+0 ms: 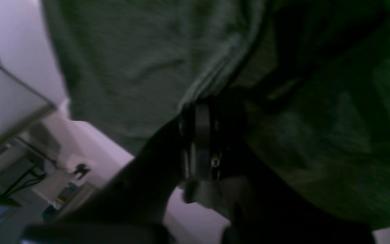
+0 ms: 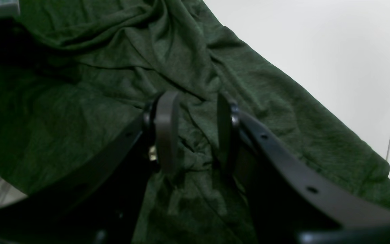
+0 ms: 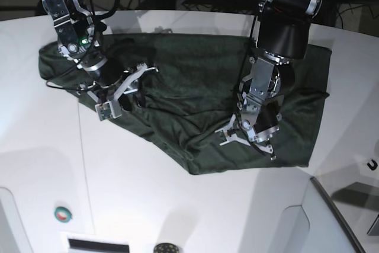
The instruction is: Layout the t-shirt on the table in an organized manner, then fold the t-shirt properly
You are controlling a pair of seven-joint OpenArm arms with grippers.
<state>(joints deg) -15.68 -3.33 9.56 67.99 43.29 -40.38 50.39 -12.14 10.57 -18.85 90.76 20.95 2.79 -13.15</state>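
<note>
Spreading the wrinkled dark-green knit t-shirt across the white table: left gripper pinched on a fabric fold, right gripper jaws apart astride a ridge, unclosed; next, likely pull flat.

My base camera looks down from high in front on the whole white counter, with both my arms reaching in from the far side. Each wrist camera sits just behind its own jaws, pressed close to the t-shirt. All three views share that green cloth.
</note>
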